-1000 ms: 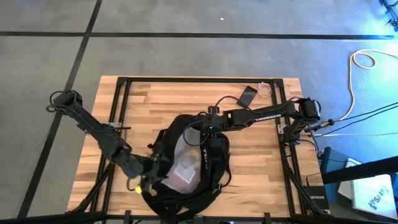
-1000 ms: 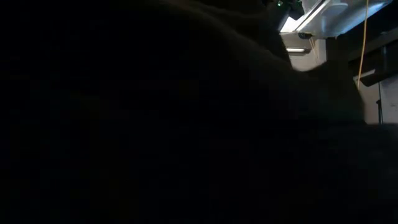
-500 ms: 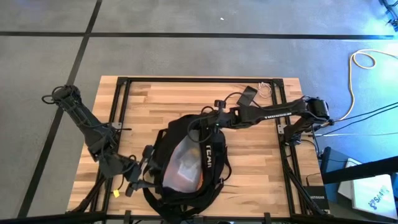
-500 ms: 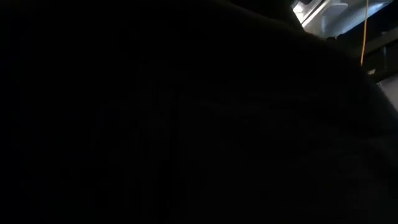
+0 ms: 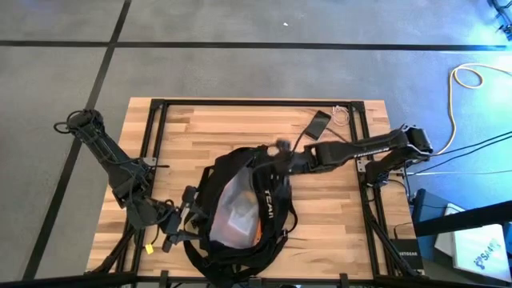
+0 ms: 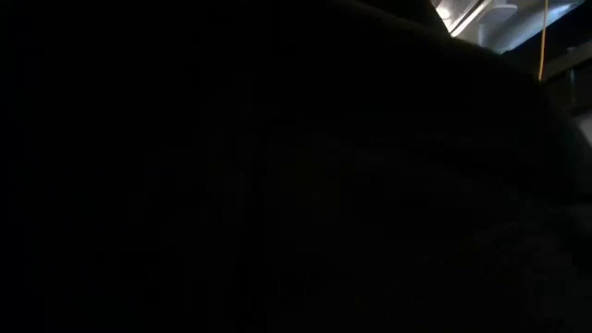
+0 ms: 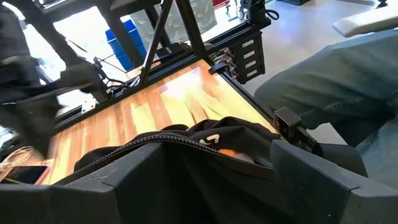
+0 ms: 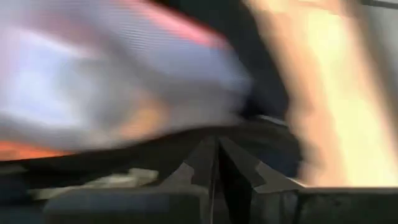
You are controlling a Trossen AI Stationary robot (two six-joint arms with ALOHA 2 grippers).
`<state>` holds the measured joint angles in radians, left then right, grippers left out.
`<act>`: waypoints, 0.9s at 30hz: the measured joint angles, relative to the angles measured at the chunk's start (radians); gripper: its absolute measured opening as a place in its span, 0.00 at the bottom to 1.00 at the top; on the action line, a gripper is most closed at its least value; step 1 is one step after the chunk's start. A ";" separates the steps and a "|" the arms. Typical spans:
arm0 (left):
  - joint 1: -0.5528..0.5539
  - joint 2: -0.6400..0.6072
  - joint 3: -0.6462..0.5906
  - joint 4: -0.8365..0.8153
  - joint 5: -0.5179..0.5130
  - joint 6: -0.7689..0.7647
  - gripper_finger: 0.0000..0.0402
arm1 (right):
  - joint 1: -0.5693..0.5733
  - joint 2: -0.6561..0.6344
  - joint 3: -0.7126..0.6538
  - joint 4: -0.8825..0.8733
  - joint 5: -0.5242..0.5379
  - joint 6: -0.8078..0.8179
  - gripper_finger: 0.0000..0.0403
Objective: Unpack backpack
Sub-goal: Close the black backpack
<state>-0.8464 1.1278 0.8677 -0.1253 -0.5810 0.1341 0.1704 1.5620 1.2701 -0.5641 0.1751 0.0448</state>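
The black backpack (image 5: 272, 232) lies open on the wooden table (image 5: 200, 128), toward its near edge. A clear bag (image 5: 232, 210) with white and orange things shows inside. My left gripper (image 5: 186, 218) is at the pack's left side, jaws wide with black fabric between them. My right gripper (image 5: 276, 152) is shut at the far rim of the opening, blurred. In the low view the dark backpack (image 6: 277, 185) fills nearly the whole picture. My left gripper has the zipped edge of the opening (image 7: 180, 140) on the pack's left side between its two wide-set fingers (image 7: 323, 180), coming nearly level from the table's left. The fabric bunches between them, and the pack's bottom stays on the table. My right gripper seems to pinch the far rim of the opening (image 8: 261, 134) at its shut fingertips, slanting down from the far right. Blur hides how much fabric it has.
A flat black phone (image 5: 318, 122) and a small coil of cable (image 5: 342, 114) lie near the table's far edge. Black frame rails run along the table's left and right sides. A person's grey-trousered leg (image 7: 336, 81) shows beyond the table's edge.
My left gripper has gone up and toward the table's left and near edges, drawing the pack's left side with it, so the opening has spread wider. My right gripper has risen at the pack's far rim.
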 joint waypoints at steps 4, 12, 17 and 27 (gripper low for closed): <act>0.009 0.000 0.000 -0.004 -0.003 -0.004 0.69 | 0.079 0.067 -0.001 -0.008 -0.089 0.000 0.11; 0.115 0.000 0.002 -0.201 0.035 -0.170 0.69 | 0.203 0.126 -0.001 0.030 0.135 -0.049 0.50; 0.208 0.000 0.002 -0.341 0.270 -0.317 0.69 | 0.243 0.126 -0.001 0.031 0.153 -0.024 0.73; 0.180 -0.002 0.002 -0.398 0.645 -0.493 0.69 | 0.330 0.147 -0.002 0.014 -0.006 0.150 0.83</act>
<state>-0.6664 1.1261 0.8692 -0.5230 0.0645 -0.3590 0.5007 1.7093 1.2686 -0.5497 0.1688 0.1948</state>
